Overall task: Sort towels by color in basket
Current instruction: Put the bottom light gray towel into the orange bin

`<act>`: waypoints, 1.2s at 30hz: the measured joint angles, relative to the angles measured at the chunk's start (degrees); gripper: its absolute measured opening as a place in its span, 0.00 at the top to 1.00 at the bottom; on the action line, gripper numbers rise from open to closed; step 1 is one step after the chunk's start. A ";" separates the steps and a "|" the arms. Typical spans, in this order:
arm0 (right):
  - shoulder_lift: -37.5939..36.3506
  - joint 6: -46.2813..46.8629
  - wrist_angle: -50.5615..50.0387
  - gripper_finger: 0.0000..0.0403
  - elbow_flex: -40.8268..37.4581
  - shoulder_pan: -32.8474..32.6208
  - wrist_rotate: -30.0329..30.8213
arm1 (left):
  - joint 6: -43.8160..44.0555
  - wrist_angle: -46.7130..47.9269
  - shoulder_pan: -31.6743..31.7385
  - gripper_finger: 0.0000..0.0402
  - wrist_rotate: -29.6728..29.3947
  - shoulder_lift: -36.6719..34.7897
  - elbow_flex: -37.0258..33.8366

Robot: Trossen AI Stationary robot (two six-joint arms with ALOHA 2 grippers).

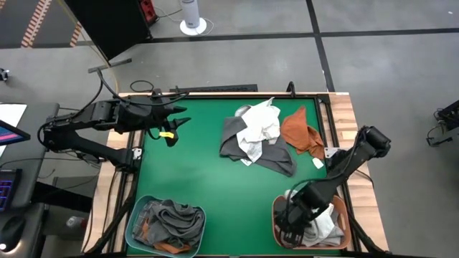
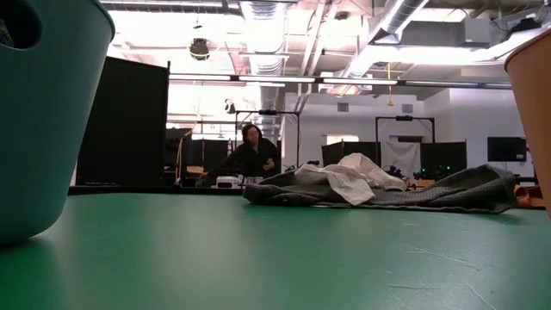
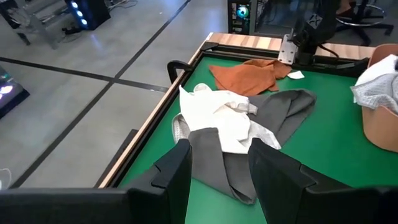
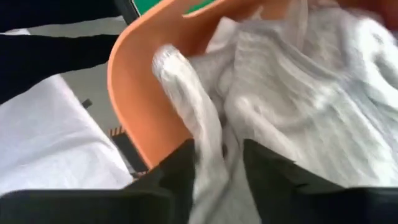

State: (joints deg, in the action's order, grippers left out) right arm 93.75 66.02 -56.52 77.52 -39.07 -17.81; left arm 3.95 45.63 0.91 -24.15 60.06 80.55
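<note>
The right end effector hung inside the orange basket, its fingers parted with a light towel lying between and just beyond them, though a grip could not be told. The left end effector hovered open over the green desk. Ahead of it lay a pile of grey, white and rust towels; the teal basket held more.

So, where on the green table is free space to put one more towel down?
The green mat is bare between the left tool, the teal basket and the orange basket. It is crowded at the far right, where the towel pile lies. The right tool sits in the orange basket.
</note>
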 joint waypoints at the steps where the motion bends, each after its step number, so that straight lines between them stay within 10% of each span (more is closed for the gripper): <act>1: -1.01 0.02 -0.93 0.57 0.00 0.36 -0.71 | 0.15 0.02 0.00 0.62 0.09 -0.01 0.00; 12: -12.65 2.33 -23.38 0.35 -0.02 6.72 13.34 | 1.18 0.01 0.00 0.62 0.42 -0.01 0.00; 31: -14.64 4.17 1.85 0.41 -21.95 18.10 1.75 | 4.86 1.85 0.00 0.62 2.52 -0.09 0.00; 36: -14.85 4.08 1.80 0.55 -22.58 17.66 0.90 | 4.55 2.53 0.00 0.62 2.50 -0.09 0.00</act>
State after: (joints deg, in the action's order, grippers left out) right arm 78.90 70.10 -54.71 54.94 -21.41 -16.90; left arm 8.50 48.16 0.91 -21.65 59.96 80.55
